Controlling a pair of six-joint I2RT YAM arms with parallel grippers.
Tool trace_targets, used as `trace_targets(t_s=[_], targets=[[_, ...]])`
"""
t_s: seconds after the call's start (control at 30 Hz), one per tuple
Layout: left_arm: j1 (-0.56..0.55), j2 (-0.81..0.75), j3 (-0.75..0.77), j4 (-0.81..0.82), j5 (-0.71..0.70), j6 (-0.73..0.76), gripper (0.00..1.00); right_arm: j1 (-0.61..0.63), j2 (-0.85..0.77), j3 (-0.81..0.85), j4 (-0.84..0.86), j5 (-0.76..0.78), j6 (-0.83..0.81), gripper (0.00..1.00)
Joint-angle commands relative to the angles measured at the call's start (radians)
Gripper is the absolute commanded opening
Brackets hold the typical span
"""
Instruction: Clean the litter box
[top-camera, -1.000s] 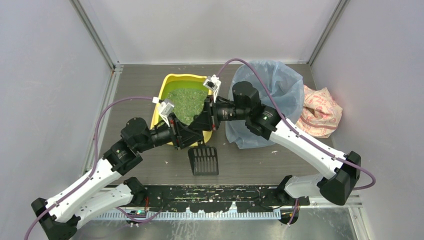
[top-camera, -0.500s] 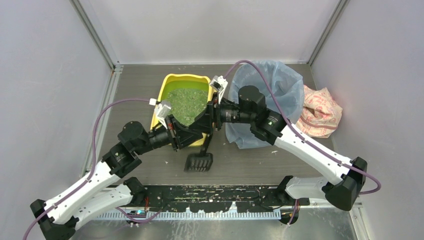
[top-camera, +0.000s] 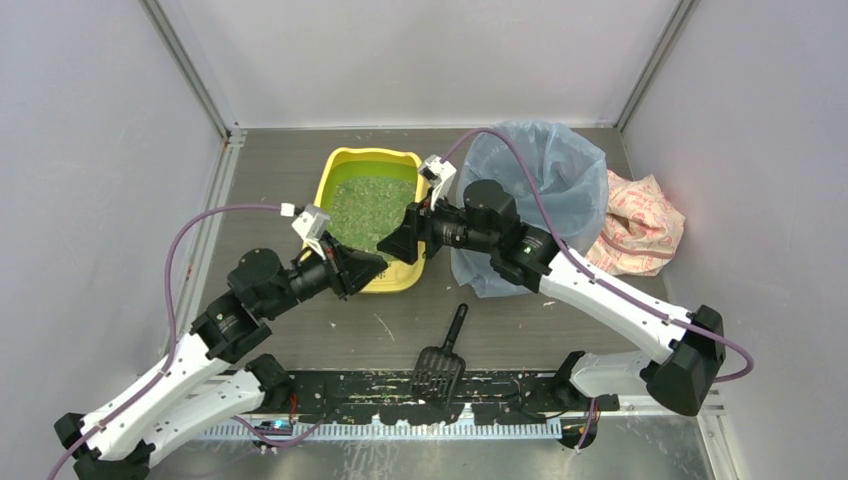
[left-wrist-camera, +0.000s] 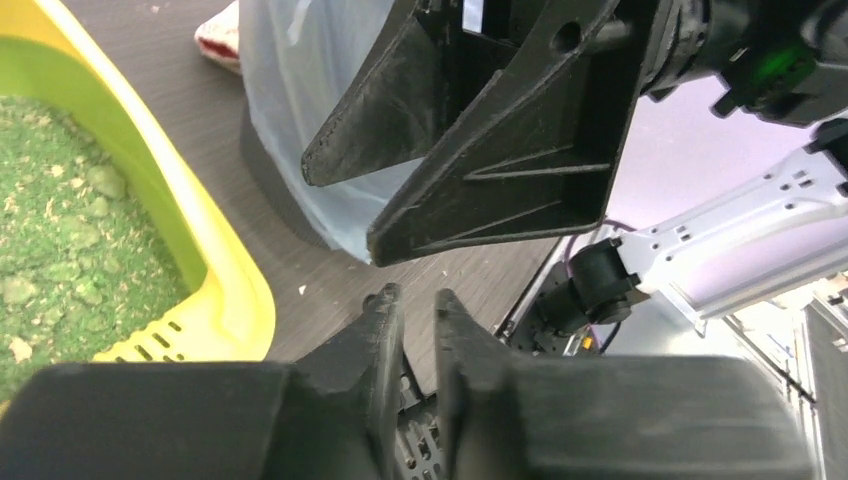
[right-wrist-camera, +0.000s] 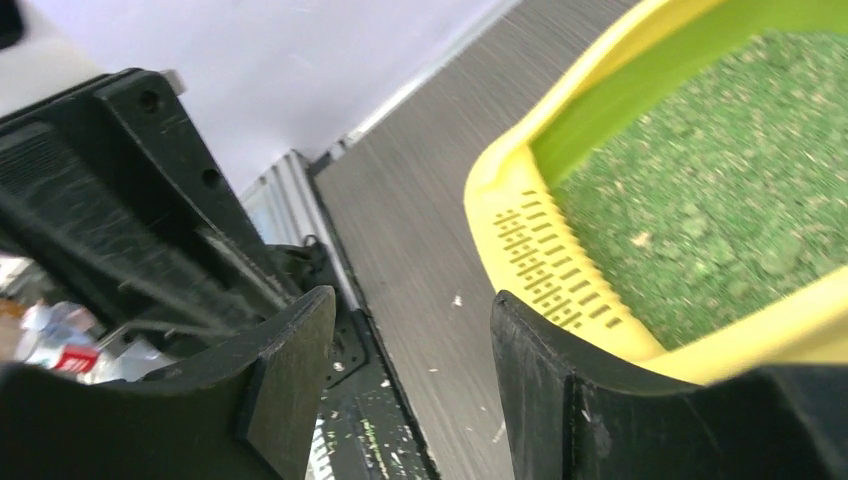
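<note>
**Scoop loose on the table, both claws at the litter box's near end**

Nearest, the black scoop (top-camera: 440, 358) lies by the front rail. Beyond it the left gripper (left-wrist-camera: 412, 300), pinched almost closed on nothing, and the right gripper (right-wrist-camera: 410, 310), spread wide and empty, meet over the near rim of the yellow litter box (top-camera: 338, 165). They partly hide its grate from above. The right arm crosses the blue-bagged bin (top-camera: 570, 165), and a pink patterned bag (top-camera: 640, 225) sits just right of it.

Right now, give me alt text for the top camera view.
Two arms meet at the near end of a yellow litter box of green litter, left gripper and right gripper empty. A black scoop lies nearer the bases; a blue-bagged bin stands right.
</note>
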Motion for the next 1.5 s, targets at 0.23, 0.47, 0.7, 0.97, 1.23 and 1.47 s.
trace_targets(t_s=[0.23, 0.47, 0.7, 0.97, 1.23, 1.47], targets=[[-0.027, 0.242, 0.058, -0.080, 0.105, 0.096, 0.78, -0.004, -0.090, -0.026, -0.071, 0.376, -0.025, 0.67], [-0.216, 0.360, 0.036, -0.027, -0.124, 0.081, 0.78, -0.014, -0.248, -0.057, -0.060, 0.725, 0.034, 0.65], [-0.358, 0.581, 0.085, -0.007, -0.426, 0.053, 0.76, -0.014, -0.342, -0.037, -0.110, 0.749, 0.024, 0.64], [-0.463, 0.931, 0.318, -0.123, -0.710, -0.048, 0.73, -0.015, -0.380, -0.045, -0.149, 0.736, 0.018, 0.64], [-0.472, 1.063, 0.407, -0.178, -0.729, -0.118, 0.74, -0.015, -0.423, -0.054, -0.189, 0.751, -0.008, 0.64], [-0.516, 1.137, 0.452, -0.194, -0.706, -0.161, 0.79, -0.015, -0.459, -0.080, -0.194, 0.769, -0.015, 0.71]])
